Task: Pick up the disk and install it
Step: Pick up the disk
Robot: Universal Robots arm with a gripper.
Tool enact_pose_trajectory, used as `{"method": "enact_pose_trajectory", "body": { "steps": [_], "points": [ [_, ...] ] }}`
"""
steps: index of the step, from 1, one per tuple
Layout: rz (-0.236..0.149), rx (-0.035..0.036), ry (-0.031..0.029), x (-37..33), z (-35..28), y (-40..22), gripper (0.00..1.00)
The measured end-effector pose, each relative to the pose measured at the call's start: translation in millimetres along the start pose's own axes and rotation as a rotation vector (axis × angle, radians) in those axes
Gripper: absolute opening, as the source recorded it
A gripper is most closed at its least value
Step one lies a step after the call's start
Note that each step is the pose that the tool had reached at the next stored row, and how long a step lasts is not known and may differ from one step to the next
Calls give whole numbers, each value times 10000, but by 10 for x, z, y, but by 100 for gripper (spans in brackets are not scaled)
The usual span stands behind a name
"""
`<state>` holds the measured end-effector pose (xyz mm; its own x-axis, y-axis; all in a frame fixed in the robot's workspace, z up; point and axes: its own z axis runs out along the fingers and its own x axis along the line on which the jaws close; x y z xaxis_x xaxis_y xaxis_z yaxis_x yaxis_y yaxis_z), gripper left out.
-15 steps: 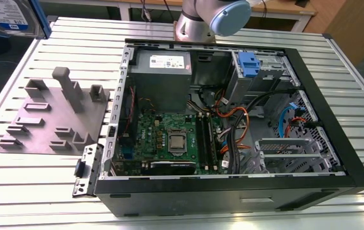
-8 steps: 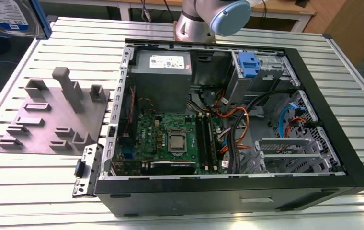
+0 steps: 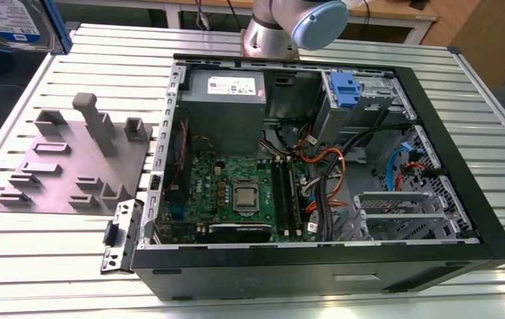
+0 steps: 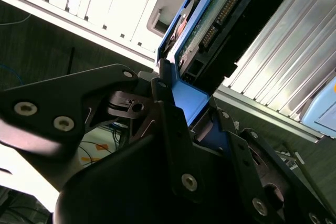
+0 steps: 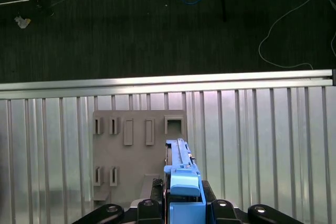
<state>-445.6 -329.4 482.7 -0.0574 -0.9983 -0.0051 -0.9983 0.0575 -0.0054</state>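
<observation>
Exterior view: we see the disk [image 3: 15,25] at the exterior view's far left, well apart from the computer case [image 3: 430,113]. Second wrist view: the gripper [image 4: 189,100] is clamped narrow on the disk's blue end. First wrist view: the disk juts ahead of the gripper, and a grey fixture plate [image 5: 136,153] lies beyond it.

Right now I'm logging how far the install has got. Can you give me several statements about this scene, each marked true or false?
1. The gripper is clamped on the blue end of the disk. True.
2. The disk is seated in the computer case. False: it is held up outside the case, at the exterior view's left.
3. The case is open, with its motherboard in plain sight. True.
4. The grey fixture plate lies inside the case. False: it lies on the slatted table, to the exterior view's left of the case.
5. A blue-tabbed carrier sits in the case near the grey power supply. True.
</observation>
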Motion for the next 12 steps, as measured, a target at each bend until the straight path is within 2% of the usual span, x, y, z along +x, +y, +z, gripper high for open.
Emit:
{"method": "enact_pose_trajectory", "body": {
  "steps": [12],
  "points": [
    [0, 0, 1, -4, 0, -68, 36]
  ]
}}
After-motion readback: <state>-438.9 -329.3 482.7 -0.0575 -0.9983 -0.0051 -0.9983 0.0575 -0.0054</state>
